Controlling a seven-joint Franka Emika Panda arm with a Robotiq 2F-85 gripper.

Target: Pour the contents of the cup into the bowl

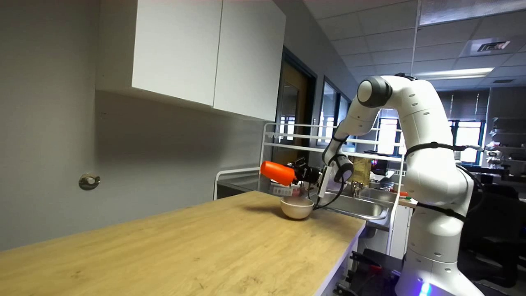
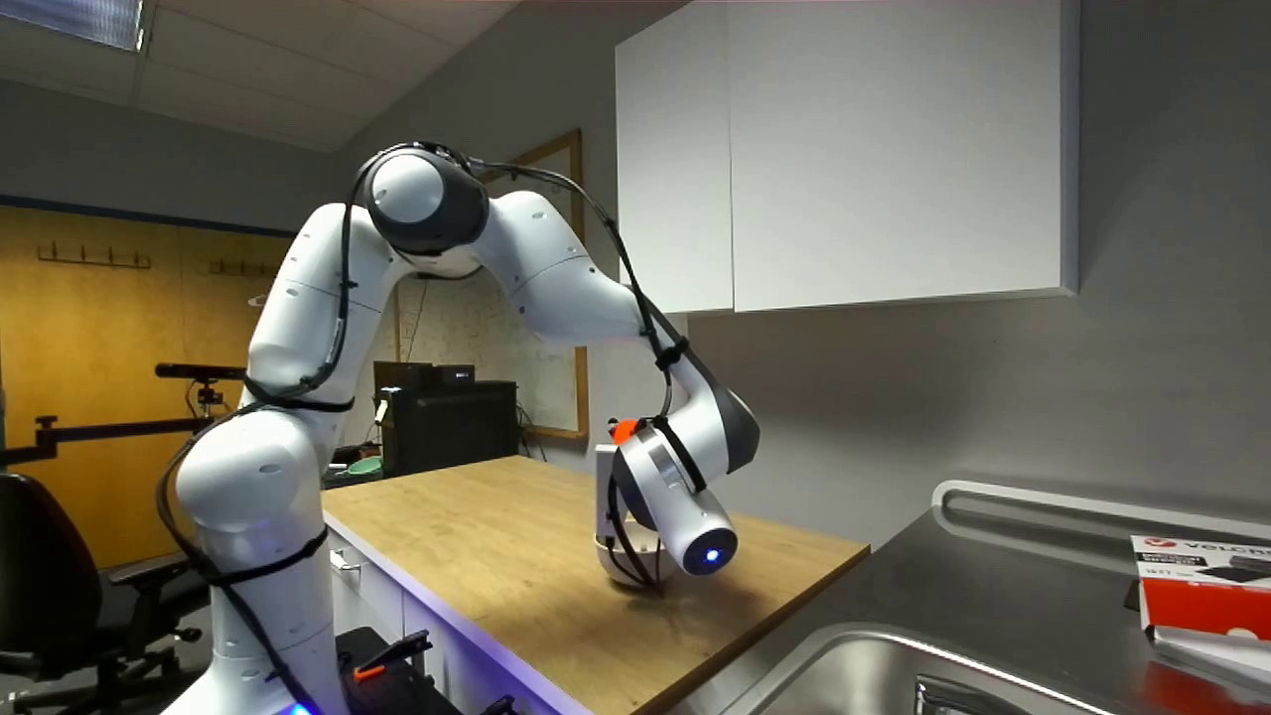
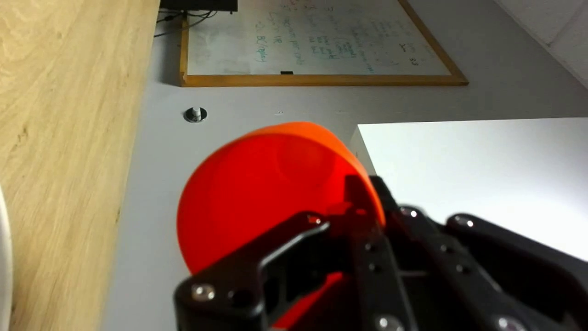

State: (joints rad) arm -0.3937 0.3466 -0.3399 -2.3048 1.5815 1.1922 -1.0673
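Barely parted fingers (image 3: 388,198) pinch the cup (image 3: 248,197), one inside.

the white cabinet (image 1: 193,53) is fixed to the grey wall (image 1: 172,172) above the wooden countertop (image 1: 185,246), as seen in both exterior views. a round fitting (image 1: 89,181) is set in the wall. beyond the end of the countertop is the metal sink (image 2: 854,685), with a white rack (image 1: 370,156) standing near it. a red and white box (image 2: 1206,601) lies on the dark surface (image 2: 993,586) beside the sink. in an exterior view, a black chair (image 2: 45,556) stands in front of wooden panels (image 2: 94,328) fitted with hooks (image 2: 94,260). in the wrist view, the wood-framed whiteboard (image 3: 330,46) carries handwriting that runs sideways.
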